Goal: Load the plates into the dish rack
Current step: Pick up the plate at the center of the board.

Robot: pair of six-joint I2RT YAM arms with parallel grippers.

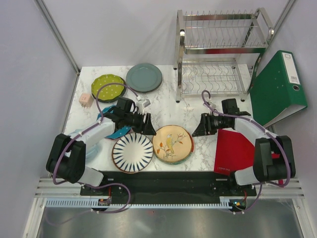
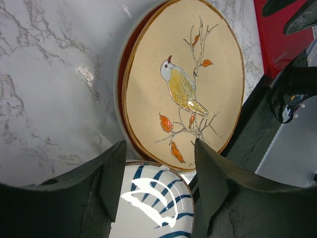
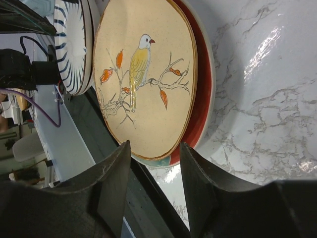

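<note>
A tan plate with a bird (image 1: 173, 143) lies near the front on a red plate (image 3: 202, 94). A white plate with dark stripes (image 1: 132, 152) sits to its left. Further back are a lime dotted plate (image 1: 108, 87) and a grey-blue plate (image 1: 144, 77). A teal plate (image 1: 119, 132) shows under the left arm. The dish rack (image 1: 218, 54) stands at the back right. My left gripper (image 1: 147, 124) (image 2: 158, 148) is open over the striped plate (image 2: 148, 208), facing the bird plate (image 2: 183, 74). My right gripper (image 1: 199, 126) (image 3: 154, 148) is open at the bird plate's (image 3: 143, 79) right edge, holding nothing.
A green binder (image 1: 280, 87) leans right of the rack. A red flat board (image 1: 234, 148) lies under the right arm. A small pink cube (image 1: 86, 100) sits by the lime plate. A small white object (image 1: 143, 104) is part of the left gripper.
</note>
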